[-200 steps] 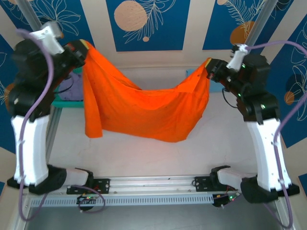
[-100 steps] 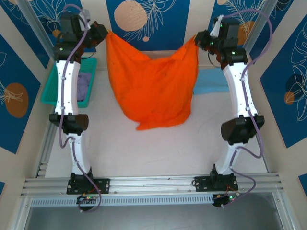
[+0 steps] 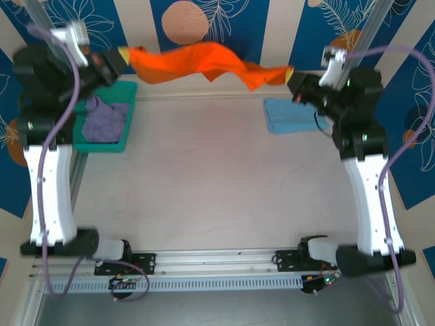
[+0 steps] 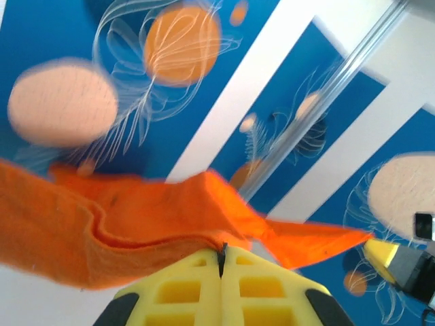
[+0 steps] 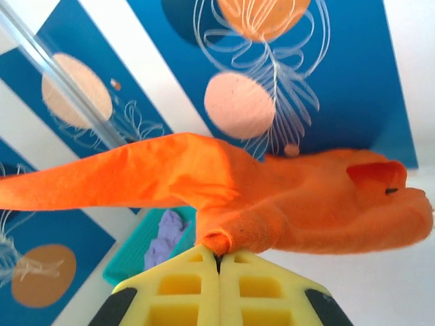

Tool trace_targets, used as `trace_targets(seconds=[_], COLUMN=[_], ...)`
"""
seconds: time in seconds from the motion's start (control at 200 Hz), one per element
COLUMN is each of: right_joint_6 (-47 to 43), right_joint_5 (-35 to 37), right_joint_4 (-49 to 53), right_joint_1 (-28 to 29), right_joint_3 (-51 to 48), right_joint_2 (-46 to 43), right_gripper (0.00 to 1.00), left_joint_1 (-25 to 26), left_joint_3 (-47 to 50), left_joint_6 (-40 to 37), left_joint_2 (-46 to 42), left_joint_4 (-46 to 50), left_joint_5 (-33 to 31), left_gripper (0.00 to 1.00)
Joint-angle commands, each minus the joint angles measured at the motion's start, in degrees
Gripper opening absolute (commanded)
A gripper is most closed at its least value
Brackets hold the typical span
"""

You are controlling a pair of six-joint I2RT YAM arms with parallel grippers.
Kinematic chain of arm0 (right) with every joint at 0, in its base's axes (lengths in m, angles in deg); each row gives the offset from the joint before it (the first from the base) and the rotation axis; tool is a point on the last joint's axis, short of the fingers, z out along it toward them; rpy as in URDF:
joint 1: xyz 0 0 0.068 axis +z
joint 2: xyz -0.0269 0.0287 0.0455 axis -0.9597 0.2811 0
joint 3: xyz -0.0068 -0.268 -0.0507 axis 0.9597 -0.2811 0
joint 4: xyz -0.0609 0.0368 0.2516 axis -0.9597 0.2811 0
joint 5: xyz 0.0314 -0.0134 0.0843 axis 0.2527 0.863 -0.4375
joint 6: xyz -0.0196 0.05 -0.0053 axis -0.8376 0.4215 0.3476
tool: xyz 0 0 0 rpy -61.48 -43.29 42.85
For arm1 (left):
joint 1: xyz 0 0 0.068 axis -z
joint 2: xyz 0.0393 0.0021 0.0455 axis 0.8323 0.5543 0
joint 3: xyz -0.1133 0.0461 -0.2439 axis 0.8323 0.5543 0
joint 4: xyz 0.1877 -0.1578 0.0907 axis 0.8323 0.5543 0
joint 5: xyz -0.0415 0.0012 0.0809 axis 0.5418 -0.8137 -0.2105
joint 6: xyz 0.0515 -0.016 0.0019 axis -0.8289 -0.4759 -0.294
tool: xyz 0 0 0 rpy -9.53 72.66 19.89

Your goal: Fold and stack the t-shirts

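Where the table [image 3: 204, 183] reaches its far left corner, a teal plastic mesh basket [image 3: 109, 145] holds a crumpled pale lavender cloth t-shirt [image 3: 100, 119]. Above the basket the left gripper [image 3: 122, 54] is raised, its yellow jaws clenched on one end of a bright orange cloth t-shirt [image 3: 197, 60]. In the left wrist view the pads are pressed together with the orange cloth's edge pinched in the seam between them. The shirt hangs in the air as a loose, twisted band above the table's far edge, spanning from one gripper to the other. It appears to touch nothing below, though blur in the overhead view makes its folds hard to read. Near the far right corner a light blue cloth t-shirt [image 3: 282, 115] lies flat on the table. Just above it, the right gripper [image 3: 293, 76] has its jaws clenched on the orange shirt's other end.
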Motion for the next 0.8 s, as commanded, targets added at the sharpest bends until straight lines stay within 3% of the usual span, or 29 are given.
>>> trace_targets(seconds=[0.0, 0.03, 0.07, 0.135, 0.155, 0.205, 0.25, 0.335, 0.405, 0.475, 0.58, 0.665, 0.795], right_joint_6=[2.26, 2.64, 3.17, 4.67, 5.04, 8.15, 10.03, 15.1, 15.59, 17.3, 17.82, 15.15, 11.7], right_joint_5=[-2.67, -3.65, -4.14, -4.17, -3.92, -1.3, 1.82, 11.02, 12.84, 13.05, 11.72, 9.77, 13.08], right_joint_4=[-3.37, -3.34, -1.33, 3.54, 5.68, 11.17, 15.82, 22.1, 19.52, 16.95, 11.37, 7.41, 8.49], right_joint_1=[1.23, 2.05, 3.04, 4.2, 4.34, 4.35, 4.12, 3.92, 3.74, 3.74, 4.39, 6.35, 11.77], right_joint_3=[-19.34, -25.12, -31.45, -40.05, -42.35, -46.74, -49.22, -50.1, -50.32, -49.21, -46.45, -42.48, -34.01], right_joint_2=[-7.45, -10.21, -13.8, -19.57, -21.5, -26.89, -31.99, -40.04, -42.07, -38.06, -26.24, -13.87, 4.68], right_gripper=[0.0, 0.0, 0.0, 0.04, 0.08, 0.32, 0.46, 0.68, 0.72, 0.73, 0.72, 0.63, 0.56], left_joint_1=[0.29, 0.24, 0.26, 0.3, 0.26, 0.26, 0.22, 0.26, 0.25, 0.22, 1.05, 3.91, 9.74], left_joint_3=[27.37, 33.84, 41.62, 51.29, 53.25, 55.92, 56.65, 55.82, 54.7, 54.6, 52.8, 50.43, 47.28], left_joint_6=[-2.04, -1.68, -1.8, -1.97, -2.04, -2.06, -2.03, -0.43, 2.11, 4.55, 6.4, 5.8, 5.94], left_joint_2=[-9.89, -13.86, -19.36, -29.22, -32.34, -39.81, -45.03, -48.6, -45.47, -40.34, -30.52, -22.74, -9.82], left_joint_4=[-0.73, 0.39, 2.94, 9.61, 11.99, 18.36, 20.98, 19.94, 17.71, 13.44, 8.81, 8.51, 8.08], left_joint_5=[-3.73, -5.26, -6.93, -12.87, -15.55, -24.48, -29.12, -30.15, -29.03, -26.02, -23.05, -27.36, -33.33], left_gripper=[0.07, 0.14, 0.34, 0.34, 0.36, 0.57, 0.57, 0.61, 0.66, 0.71, 0.7, 0.67, 0.7])
